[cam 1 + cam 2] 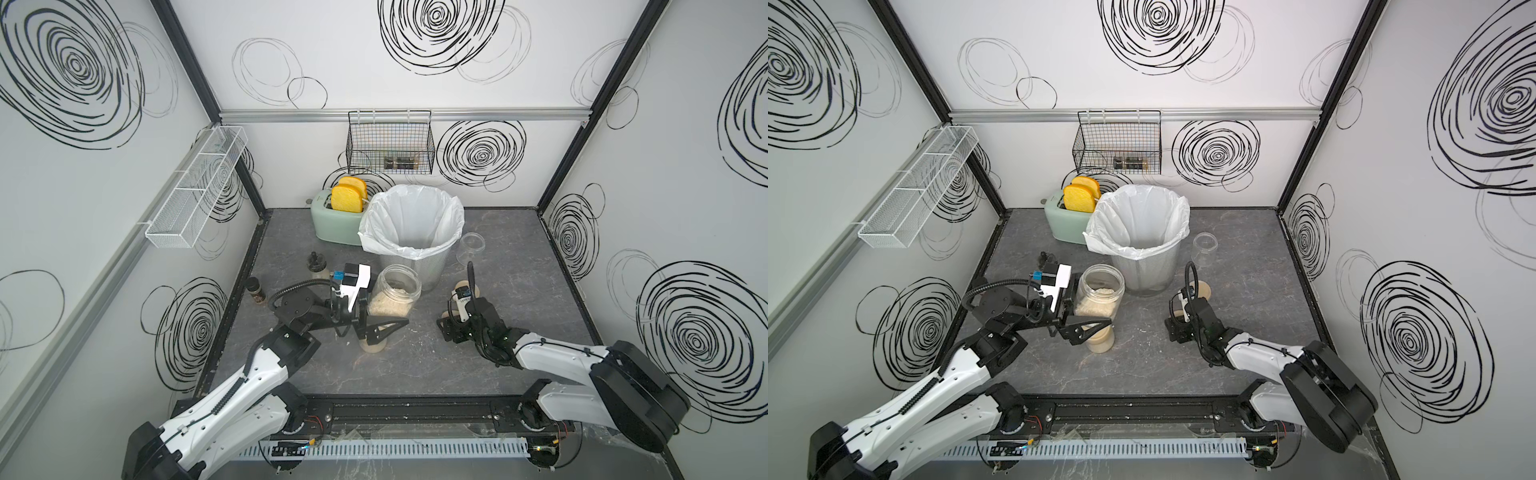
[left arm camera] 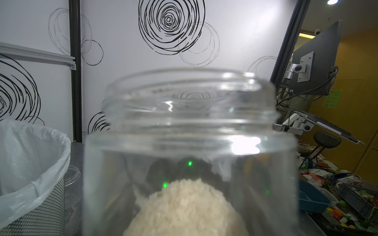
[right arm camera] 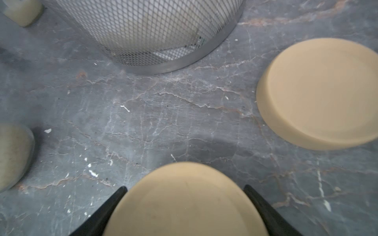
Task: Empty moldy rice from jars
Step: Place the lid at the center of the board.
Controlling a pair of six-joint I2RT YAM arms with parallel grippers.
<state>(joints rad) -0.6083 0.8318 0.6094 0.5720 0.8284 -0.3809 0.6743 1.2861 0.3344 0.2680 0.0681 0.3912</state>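
An open clear jar [image 1: 394, 291] [image 2: 184, 126] with moldy rice [image 1: 390, 306] [image 2: 188, 208] in its lower part stands upright in front of the bin. My left gripper [image 1: 397, 318] is shut on it. Its fingers are hidden behind the glass in the left wrist view. A second jar [image 1: 374, 345], with its tan lid on, sits under that gripper. An empty clear jar [image 1: 471, 245] stands right of the bin. My right gripper [image 3: 184, 187] [image 1: 456, 309] is shut on a tan lid [image 3: 184, 206], low over the table. Another tan lid [image 3: 319, 94] lies beside it.
A mesh bin with a white liner [image 1: 411, 224] stands mid-table, with a mint toaster [image 1: 334, 222] behind it. A black-capped bottle [image 1: 318, 266] and a dark shaker [image 1: 253, 291] stand at the left. Wire baskets hang on the back wall [image 1: 390, 143] and the left wall [image 1: 195, 187]. Loose grains dot the table.
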